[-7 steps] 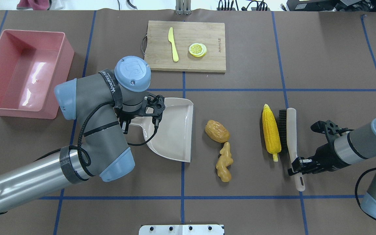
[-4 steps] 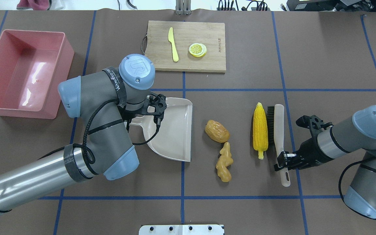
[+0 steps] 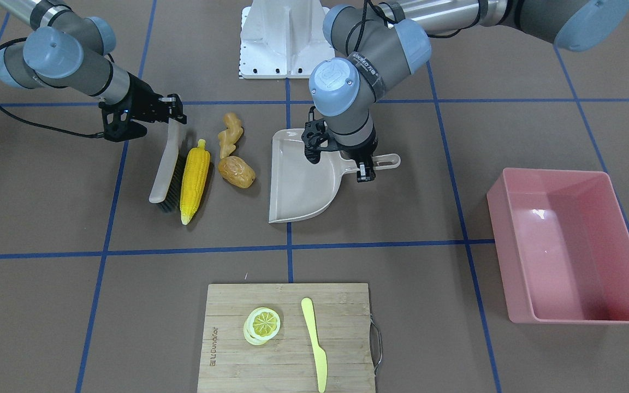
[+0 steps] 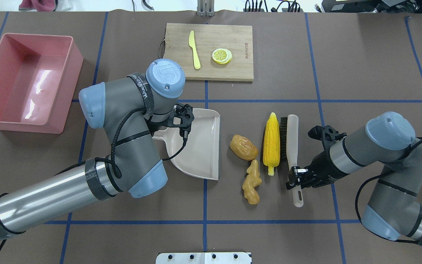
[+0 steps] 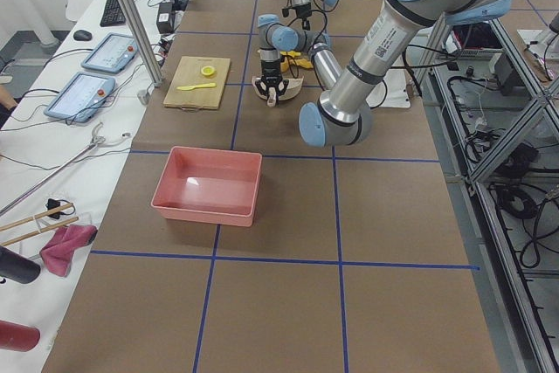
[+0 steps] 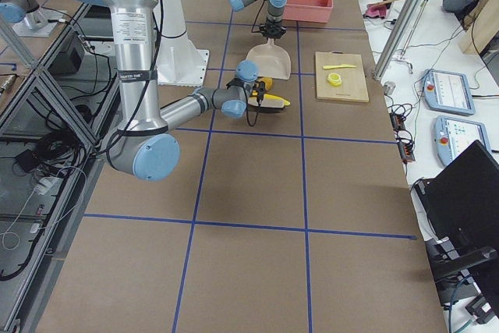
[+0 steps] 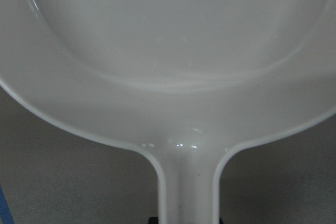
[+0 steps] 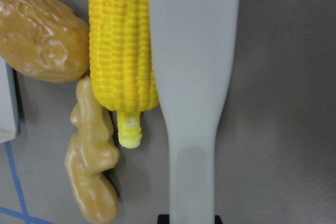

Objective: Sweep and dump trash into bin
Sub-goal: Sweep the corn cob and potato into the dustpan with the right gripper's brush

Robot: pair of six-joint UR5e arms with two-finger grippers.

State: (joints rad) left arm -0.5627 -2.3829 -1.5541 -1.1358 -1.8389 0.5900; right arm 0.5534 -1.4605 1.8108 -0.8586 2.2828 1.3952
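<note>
The yellow corn cob (image 4: 271, 143) lies against the bristles of a beige brush (image 4: 292, 146), close beside the brown-orange potato (image 4: 243, 147) and the tan ginger root (image 4: 252, 182). My right gripper (image 4: 296, 179) is shut on the brush handle. The right wrist view shows the corn (image 8: 123, 51), potato (image 8: 42, 35) and ginger (image 8: 92, 166) left of the brush (image 8: 194, 77). My left gripper (image 3: 368, 164) is shut on the handle of the beige dustpan (image 4: 200, 146), whose open mouth faces the trash. The pink bin (image 4: 31, 88) stands empty at the far left.
A wooden cutting board (image 4: 233, 69) at the back middle holds a yellow-green knife (image 4: 195, 49) and a lemon slice (image 4: 222, 56). My left arm's elbow reaches over the table between the bin and the dustpan.
My right gripper has swept the brush and the corn to the left, close to the potato and ginger. My left arm has shifted the dustpan slightly to the right.
</note>
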